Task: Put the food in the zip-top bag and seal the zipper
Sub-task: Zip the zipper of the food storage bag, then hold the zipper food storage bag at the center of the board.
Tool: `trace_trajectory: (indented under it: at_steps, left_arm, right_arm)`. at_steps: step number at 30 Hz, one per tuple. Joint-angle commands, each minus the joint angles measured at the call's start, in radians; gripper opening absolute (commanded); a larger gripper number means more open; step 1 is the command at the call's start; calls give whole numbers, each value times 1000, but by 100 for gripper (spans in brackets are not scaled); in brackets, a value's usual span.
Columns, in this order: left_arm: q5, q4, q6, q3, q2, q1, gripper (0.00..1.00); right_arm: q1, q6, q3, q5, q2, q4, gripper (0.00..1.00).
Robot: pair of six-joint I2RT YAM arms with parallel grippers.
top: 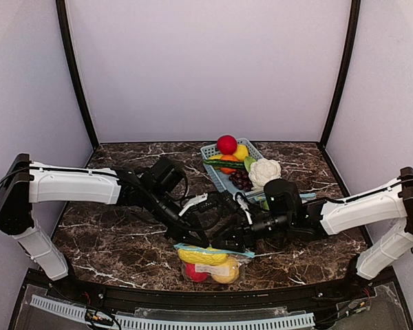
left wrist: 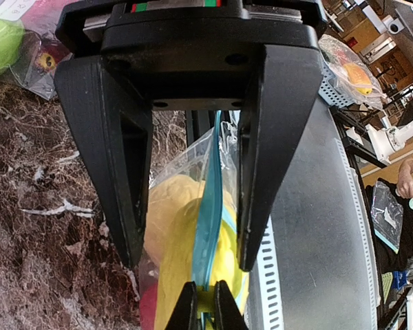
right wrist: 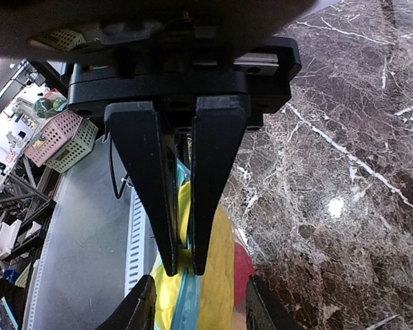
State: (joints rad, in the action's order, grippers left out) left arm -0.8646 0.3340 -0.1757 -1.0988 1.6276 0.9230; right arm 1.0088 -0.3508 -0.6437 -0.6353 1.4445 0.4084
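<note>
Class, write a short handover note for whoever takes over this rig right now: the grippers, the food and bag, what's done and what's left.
The left gripper is shut on the blue zipper of the bag.
The right gripper is open, with one finger on each side of the zipper, facing the left one.
The bag lies at the table's near edge with yellow and red food inside.
The basket at the back holds a red apple, cauliflower and grapes.
Done: some food is bagged.
Left: finish sealing. How far the zipper is closed cannot be seen.
</note>
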Motion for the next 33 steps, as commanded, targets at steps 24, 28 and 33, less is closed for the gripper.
trace_trajectory:
  at_steps: [24,28,33]
  left_arm:
    - [28,-15,-10,18,-75,-10,0]
    - [7,-42,6,27,-91,-10,1]
    - [-12,-37,3,17,-88,-10,1]
  right_arm:
    - [32,-39,73,60,-57,30,53]
    - [33,-39,72,61,-75,5,53]
    - [33,-26,54,54,-72,-22,50]
